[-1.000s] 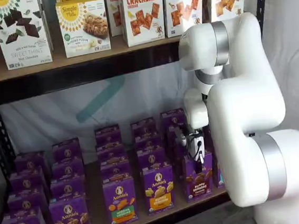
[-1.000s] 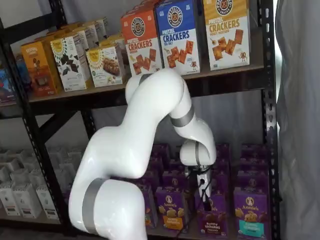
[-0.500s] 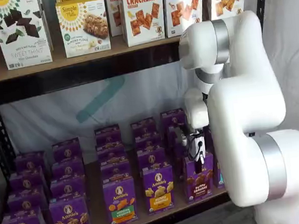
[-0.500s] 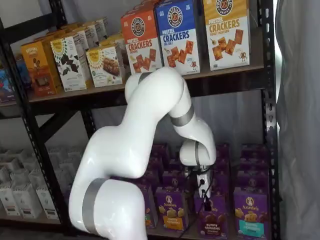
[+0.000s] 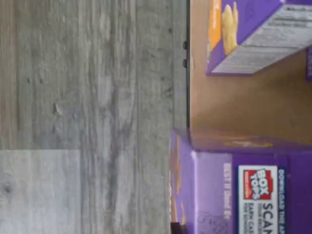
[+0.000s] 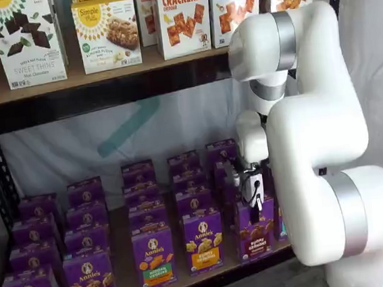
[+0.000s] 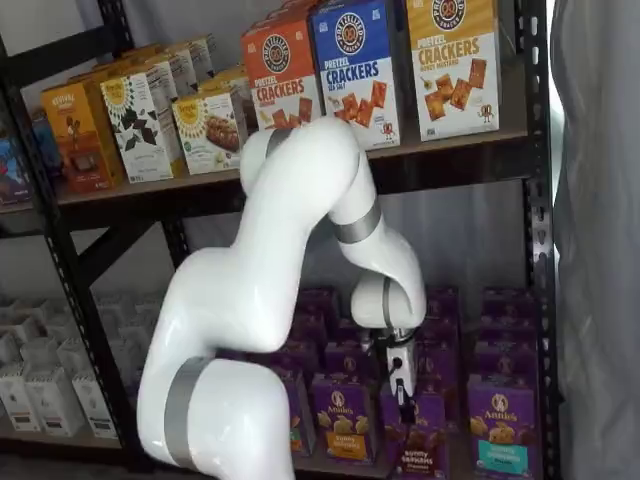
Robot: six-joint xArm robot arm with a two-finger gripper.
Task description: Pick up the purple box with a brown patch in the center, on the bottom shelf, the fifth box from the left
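Observation:
The purple box (image 6: 256,231) with dark brown bunny crackers on its front stands at the front of the bottom shelf (image 6: 123,262), slightly tilted. It shows in both shelf views (image 7: 420,440). My gripper (image 6: 254,204) hangs straight down onto the box's top, its black fingers closed on the upper edge (image 7: 403,398). In the wrist view a purple carton top with a Box Tops mark (image 5: 243,190) lies close by, at the edge of the brown board (image 5: 234,102).
A purple carton with a yellow-orange band (image 6: 203,241) stands just left of the box, one with a teal band (image 7: 497,435) just right. Rows of purple cartons stand behind. Cracker boxes (image 6: 182,12) line the upper board. A black rack post (image 7: 535,250) stands at right. Grey floor (image 5: 87,117) lies below.
The gripper and the purple box have shifted together a little toward the shelf's front, and the box now leans slightly. The arm's upper joint has turned a little.

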